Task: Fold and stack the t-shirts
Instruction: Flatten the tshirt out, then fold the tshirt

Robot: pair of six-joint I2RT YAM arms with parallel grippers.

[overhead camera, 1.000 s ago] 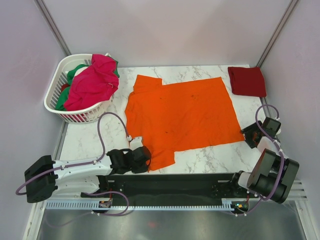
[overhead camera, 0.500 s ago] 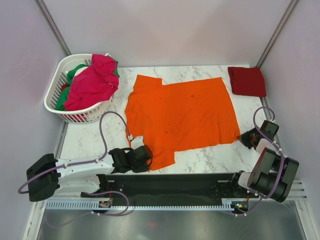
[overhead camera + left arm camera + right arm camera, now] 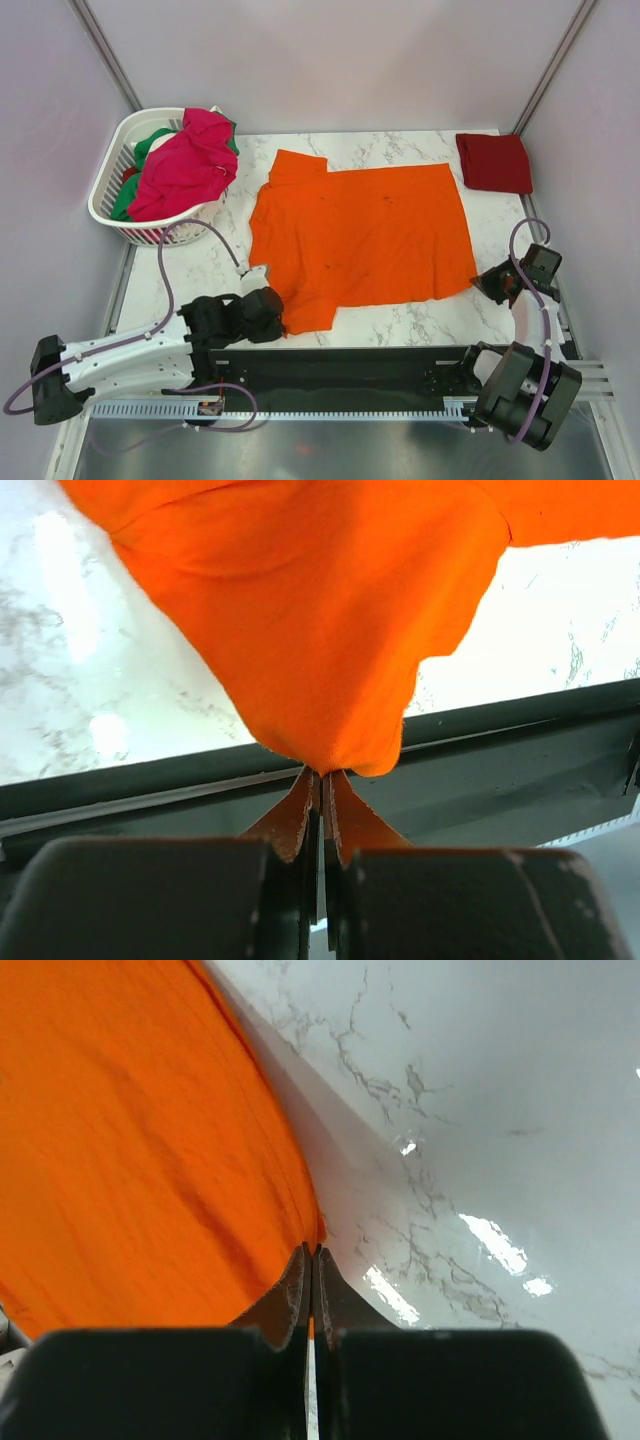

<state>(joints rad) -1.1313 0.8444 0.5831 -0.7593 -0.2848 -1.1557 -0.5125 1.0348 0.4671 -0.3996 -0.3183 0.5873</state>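
Observation:
An orange t-shirt (image 3: 365, 235) lies spread on the marble table. My left gripper (image 3: 275, 308) is shut on its near-left sleeve; in the left wrist view the orange cloth (image 3: 320, 630) bunches out of the left gripper (image 3: 322, 773). At the near-right corner of the orange t-shirt my right gripper (image 3: 488, 281) is pinched shut on the hem, and the right wrist view shows the cloth (image 3: 140, 1160) running into the right gripper (image 3: 312, 1250). A dark red t-shirt (image 3: 494, 162) lies folded at the far right corner. Magenta-pink (image 3: 185, 165) and green (image 3: 150, 146) t-shirts are heaped in the basket.
A white slatted basket (image 3: 112, 214) stands at the far left of the table. A dark rail (image 3: 340, 365) runs along the near edge between the arm bases. Pale walls close in on left, right and back.
My right gripper closed on the shirt's near-right corner. The left arm lifted the near-left sleeve and moved it slightly leftward, and the shirt's near edge shifted with it.

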